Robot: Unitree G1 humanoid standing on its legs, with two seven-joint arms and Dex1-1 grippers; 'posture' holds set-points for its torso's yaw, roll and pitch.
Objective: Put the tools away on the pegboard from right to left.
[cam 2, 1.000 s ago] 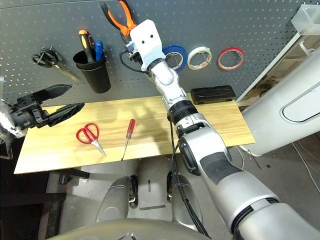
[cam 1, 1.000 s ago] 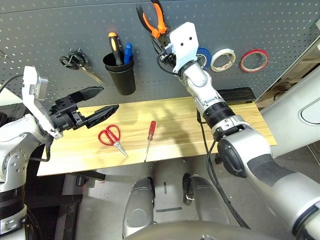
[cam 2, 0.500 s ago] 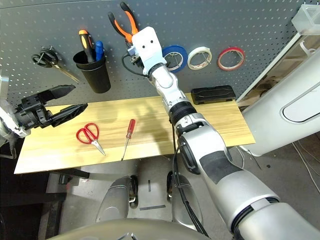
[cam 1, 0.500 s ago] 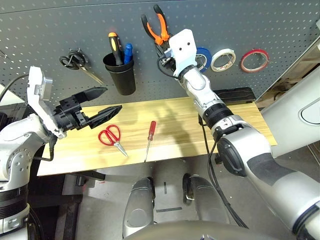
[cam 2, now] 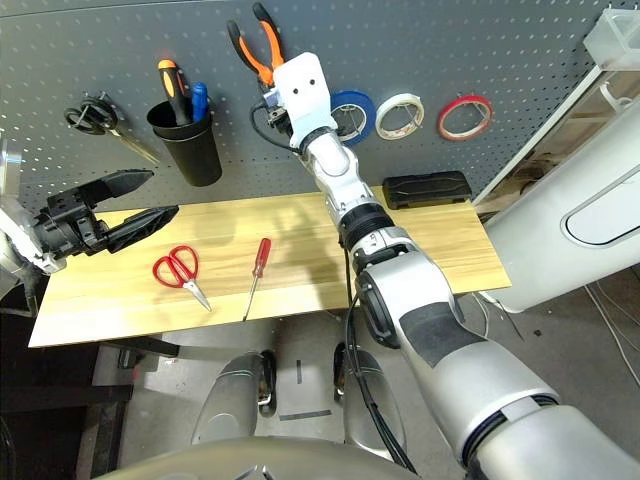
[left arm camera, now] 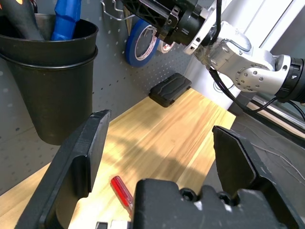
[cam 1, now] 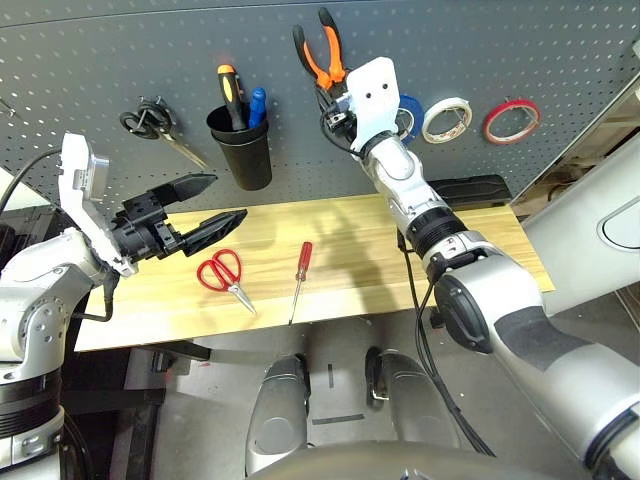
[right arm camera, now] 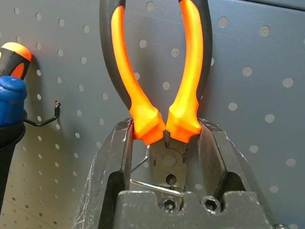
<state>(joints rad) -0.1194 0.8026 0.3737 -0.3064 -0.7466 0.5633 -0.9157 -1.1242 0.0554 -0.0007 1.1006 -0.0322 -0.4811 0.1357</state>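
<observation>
1. Orange-handled pliers (right arm camera: 157, 86): held handles-up against the pegboard (cam 1: 480, 40), just left of the blue tape roll (cam 1: 408, 108); the right gripper (right arm camera: 164, 143) is clenched on the head, one finger on each side, at the base of the two handles.
2. Wire hook (right arm camera: 143, 167): seen in front of the pliers' pivot, between the fingers; whether the tool already rests on it cannot be told.
3. Step in hand, as judged: hanging the pliers, second from the right, since the thin red tape ring (cam 1: 508, 120) already hangs at the far right of the board.
4. Next move, as judged: settle the pliers on the hook so that they bear their own weight, then let the fingers part and draw straight back without dragging the handles off.
5. Remaining tools: red-handled screwdriver (cam 1: 299, 275) and red-handled scissors (cam 1: 222, 273) lie near each other on the wooden table (cam 1: 480, 240).
6. Left gripper (cam 1: 205, 203): spread wide and empty, above the table's left end, near the scissors.
7. Black cup (cam 1: 243, 145): mounted left of the pliers.
8. Writing: no brand, label or lettering is legible on any item.
</observation>
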